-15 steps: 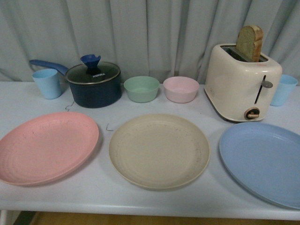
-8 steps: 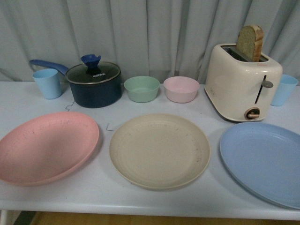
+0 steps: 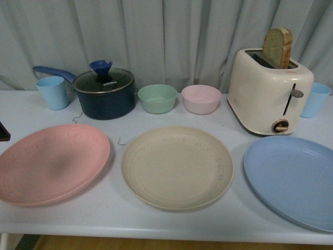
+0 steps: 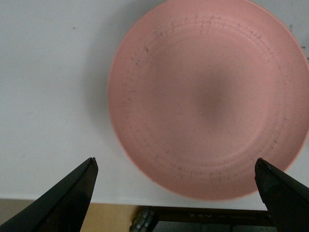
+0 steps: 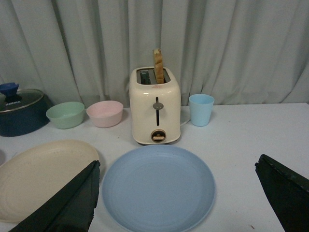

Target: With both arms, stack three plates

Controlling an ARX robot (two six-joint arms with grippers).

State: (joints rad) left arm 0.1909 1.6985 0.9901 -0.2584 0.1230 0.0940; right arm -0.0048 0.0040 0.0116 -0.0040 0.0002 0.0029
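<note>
Nothing is stacked yet: pink plate [image 3: 54, 162], beige plate [image 3: 177, 166] and blue plate [image 3: 291, 177] lie apart on the surface [image 3: 119, 216], the left hand [image 4: 176, 161] spread wide above the pink one (the right hand [image 5: 177, 165] equally wide, empty), which it probably must next grip by the rim.

Soft, cool, diffuse light falls from above, and all three views are rather dim and faintly grainy. In the front view a blurred grey shadow patch lies at the centre of the pink plate [image 3: 52, 164], and thin soft shadows edge the plates on the counter [image 3: 117, 213]. The left wrist view repeats that patch, with a broad shadow on the counter beside the plate. The left hand [image 4: 176, 159] and right hand [image 5: 177, 166] appear as underexposed, featureless black wedges. The toaster [image 3: 263, 94] carries only a dull sheen.
</note>
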